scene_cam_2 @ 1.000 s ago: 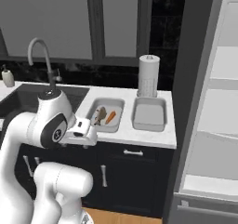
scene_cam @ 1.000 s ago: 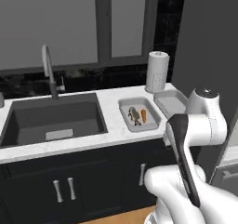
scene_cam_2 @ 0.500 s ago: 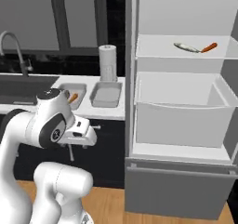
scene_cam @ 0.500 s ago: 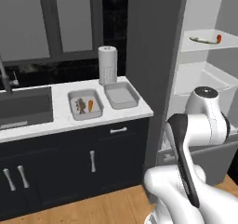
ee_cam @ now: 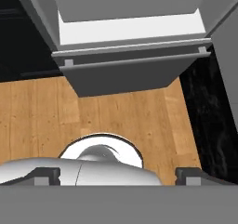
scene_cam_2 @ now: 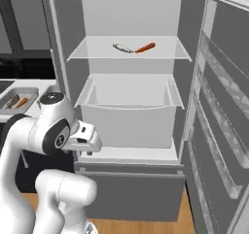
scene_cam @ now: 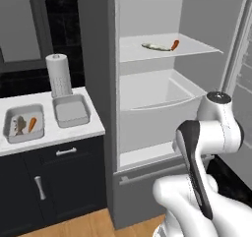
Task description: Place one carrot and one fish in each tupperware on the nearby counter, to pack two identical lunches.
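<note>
On the counter (scene_cam: 94, 126) at the left stand two grey tupperware. The left tupperware (scene_cam: 7, 128) holds a fish (scene_cam: 20, 124) and a carrot (scene_cam: 32, 124); the right tupperware (scene_cam: 71, 110) has nothing in it. Another fish (scene_cam: 155, 46) and carrot (scene_cam: 174, 44) lie side by side on the upper shelf of the open fridge, and the right base view shows the same fish (scene_cam_2: 122, 47) and carrot (scene_cam_2: 145, 47). My gripper (scene_cam_2: 85, 152) hangs low in front of the fridge, pointing down at the floor. In the hand view the gripper (ee_cam: 118, 174) is open, its fingertips (ee_cam: 46, 174) wide apart with nothing between them.
The fridge door (scene_cam_2: 219, 107) stands swung open on the right. A white drawer (scene_cam_2: 127, 109) sits under the shelf. A paper towel roll (scene_cam: 58, 75) stands behind the tupperware. Dark cabinets (scene_cam: 59, 182) run under the counter, and wooden floor (ee_cam: 121, 111) lies below my hand.
The whole picture has swung from the sink and counter to the open fridge, so the base has moved. The gripper stays open and low.
</note>
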